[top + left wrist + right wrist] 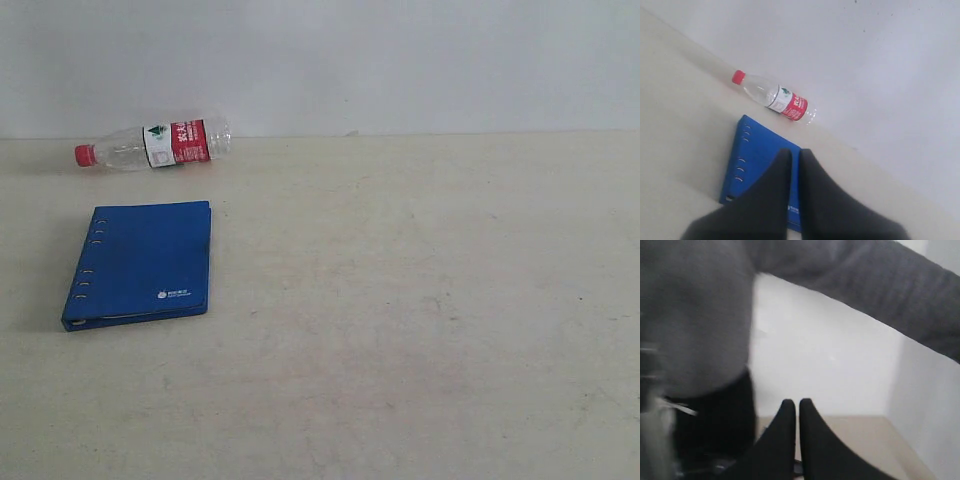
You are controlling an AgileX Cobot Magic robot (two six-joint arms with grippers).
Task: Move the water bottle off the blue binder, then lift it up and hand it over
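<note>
The water bottle [155, 145] lies on its side on the table by the back wall, red cap to the left, apart from the blue binder [140, 265]. That binder lies flat and closed at the left, spine slots on its left side. In the left wrist view the water bottle [772, 96] lies just past the blue binder [757, 155], and my left gripper [795, 152] is short of the binder, pointing towards it, shut and empty. My right gripper [796, 402] is shut with nothing in it and faces a white wall. Neither gripper shows in the exterior view.
A beige table [420, 300] runs to a white wall [400, 60] at the back. In the right wrist view a person's grey sleeve [880, 285] and dark blurred shapes [710, 430] fill the near left side.
</note>
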